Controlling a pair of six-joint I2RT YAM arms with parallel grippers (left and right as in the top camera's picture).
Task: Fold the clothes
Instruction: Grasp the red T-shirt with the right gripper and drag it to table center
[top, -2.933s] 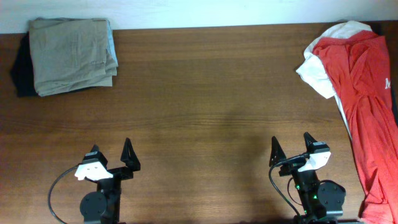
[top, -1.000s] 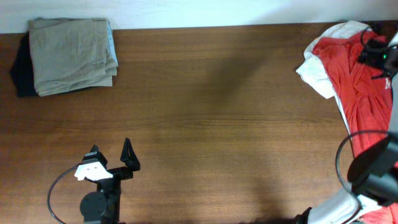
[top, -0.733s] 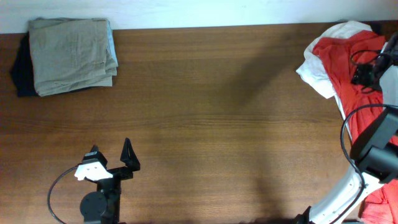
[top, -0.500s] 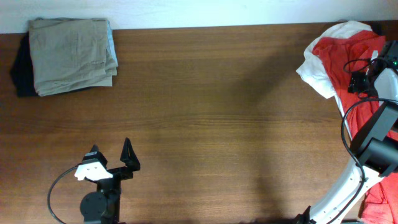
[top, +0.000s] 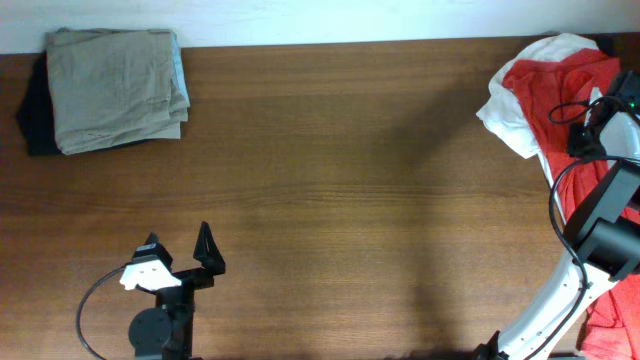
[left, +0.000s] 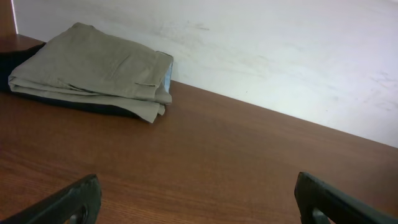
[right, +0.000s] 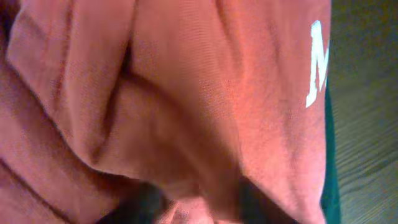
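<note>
The wooden table (top: 330, 170) carries folded khaki garments (top: 115, 88) at far left and a rumpled red-orange T-shirt (top: 537, 95) at right.

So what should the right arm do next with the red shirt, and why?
Probably shut the jaws on a fold of the red shirt. The right gripper is pressed into the crumpled cloth, which fills its wrist view. The shirt lies bunched at the edge of the table, not yet folded.
</note>
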